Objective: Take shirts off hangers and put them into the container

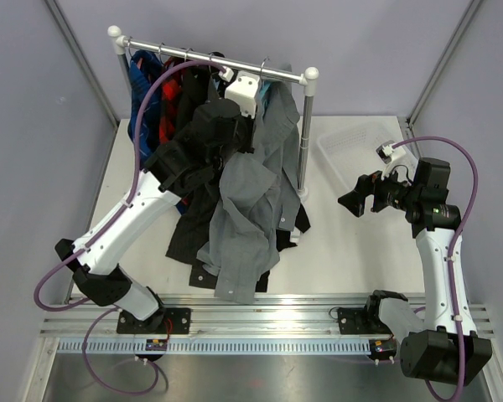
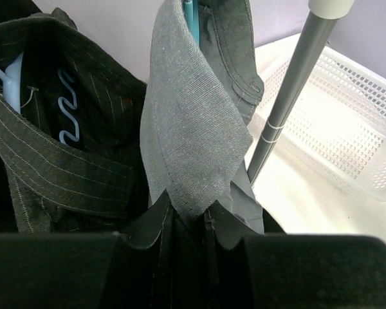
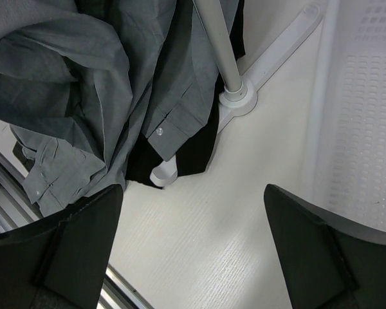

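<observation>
Left gripper (image 2: 188,226): jaws clamped on the grey shirt (image 2: 193,129).
Right gripper (image 3: 190,206): jaws wide apart, holding nothing, above the counter (image 3: 199,248).
Grey shirt: hangs on a light blue hanger (image 2: 191,17), just beside the pinstriped shirt (image 2: 71,170).
Rail (image 1: 281,74): carries the whole row of shirts.
Basket (image 1: 352,144): white, on the counter right of the rack's pole, near the right gripper.

Matt woven cloth with a fine visible grain on the grey shirt (image 2: 193,129); matt dark cloth with thin pale stripes on the pinstriped shirt (image 2: 64,167). Smooth light blue plastic for the hanger (image 2: 190,19) inside the grey collar. Dull, smooth grey metal on the rack pole (image 2: 289,96). Translucent white perforated plastic, faintly glossy, for the container (image 2: 347,129) at far right. White, faintly wood-grained table (image 3: 199,238) with a slight sheen.
</observation>
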